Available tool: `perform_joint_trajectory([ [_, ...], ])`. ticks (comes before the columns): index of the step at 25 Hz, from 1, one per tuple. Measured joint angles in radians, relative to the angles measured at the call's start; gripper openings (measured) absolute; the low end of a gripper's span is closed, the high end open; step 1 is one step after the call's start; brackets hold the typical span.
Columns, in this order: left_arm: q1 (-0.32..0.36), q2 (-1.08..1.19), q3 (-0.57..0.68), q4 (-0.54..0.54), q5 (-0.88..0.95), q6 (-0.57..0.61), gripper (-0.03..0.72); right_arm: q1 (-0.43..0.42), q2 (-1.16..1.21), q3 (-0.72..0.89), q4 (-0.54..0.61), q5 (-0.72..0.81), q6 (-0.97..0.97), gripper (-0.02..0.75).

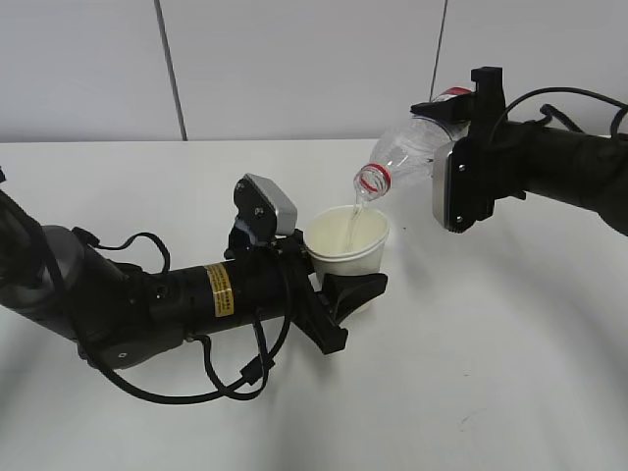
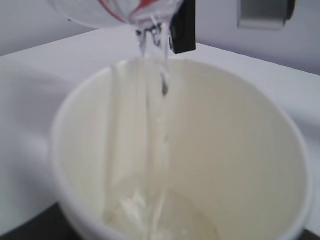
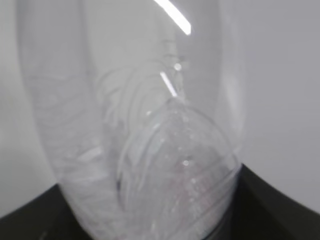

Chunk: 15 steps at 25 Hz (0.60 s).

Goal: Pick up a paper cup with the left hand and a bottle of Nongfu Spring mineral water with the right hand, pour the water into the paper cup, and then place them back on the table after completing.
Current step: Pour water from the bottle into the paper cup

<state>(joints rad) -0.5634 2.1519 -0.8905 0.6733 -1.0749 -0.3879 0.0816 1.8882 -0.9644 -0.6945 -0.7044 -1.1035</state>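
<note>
My left hand's gripper (image 1: 339, 285) is shut on the white paper cup (image 1: 346, 240) and holds it upright above the table (image 1: 471, 373). My right hand's gripper (image 1: 461, 128) is shut on the clear water bottle (image 1: 407, 152), tilted mouth-down to the left, its red-ringed neck (image 1: 373, 180) just over the cup's rim. A thin stream of water (image 1: 355, 211) runs into the cup. In the left wrist view the cup (image 2: 240, 150) fills the frame, the stream (image 2: 162, 75) falls in and water pools at the bottom (image 2: 165, 215). The right wrist view shows the bottle (image 3: 150, 150) close up.
The white table (image 1: 118, 186) spreads around both arms, with a small dark scuff (image 1: 469, 416) at the front right. A grey-white wall (image 1: 294, 59) with vertical seams stands behind. Black cables (image 1: 231, 378) loop under the left arm.
</note>
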Motion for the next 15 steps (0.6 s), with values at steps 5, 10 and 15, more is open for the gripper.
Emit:
perform_joint_trajectory([
  [5,0.0,0.0,0.0,0.0,0.0,0.0,0.393,0.0,0.0,0.0,0.0,0.0,-0.008,0.468],
  [10,0.0,0.0,0.0,0.0,0.001,0.0,0.393,0.0,0.0,0.0,0.002,-0.006,-0.012,0.468],
  [15,0.0,0.0,0.0,0.0,0.002,0.0,0.393,0.0,0.0,0.0,0.0,-0.006,-0.012,0.468],
])
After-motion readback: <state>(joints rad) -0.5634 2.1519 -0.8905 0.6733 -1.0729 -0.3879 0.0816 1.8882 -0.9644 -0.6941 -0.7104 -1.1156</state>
